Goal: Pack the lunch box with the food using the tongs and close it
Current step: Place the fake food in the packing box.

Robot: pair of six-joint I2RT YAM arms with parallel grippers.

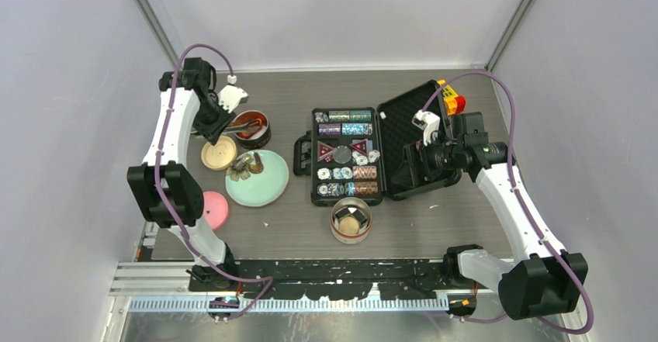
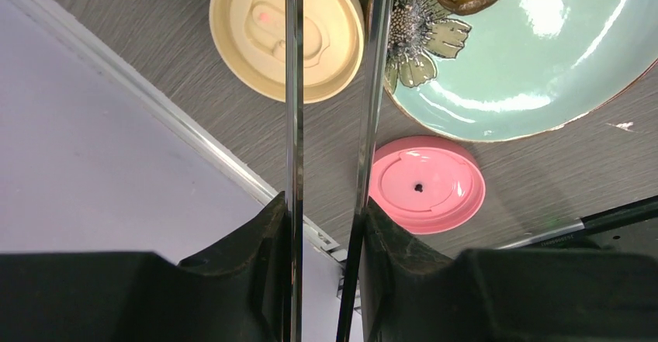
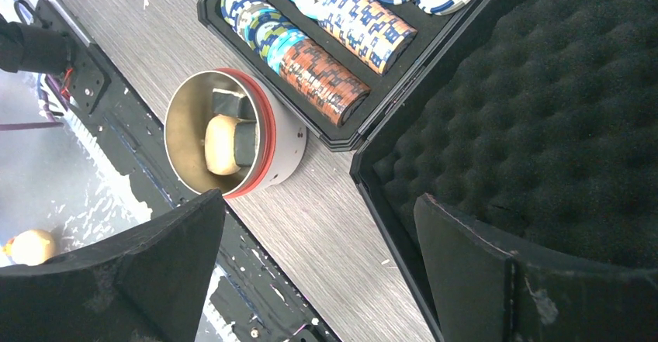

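Observation:
My left gripper (image 1: 223, 125) is shut on the tongs (image 1: 245, 129), whose points reach over a round tub (image 1: 254, 128) of the lunch box with red-orange food inside. In the left wrist view the two thin grey blades of the tongs (image 2: 293, 86) run up from between the fingers of the left gripper (image 2: 326, 210). The steel tub (image 1: 351, 219) stands near the front, holding a tan disc (image 3: 219, 144) and two dark blocks (image 3: 244, 142). More food (image 1: 247, 164) lies on the mint-green plate (image 1: 264, 187). The cream lid (image 2: 287, 32) and pink lid (image 2: 427, 183) lie loose on the table. My right gripper (image 3: 320, 198) hangs open and empty above the open lid of the poker case.
A black case of poker chips (image 1: 345, 156) lies open mid-table, its foam-lined lid (image 3: 543, 101) propped up next to my right gripper (image 1: 420, 156). Walls close in the left, right and back. The metal rail (image 1: 310, 280) runs along the near edge.

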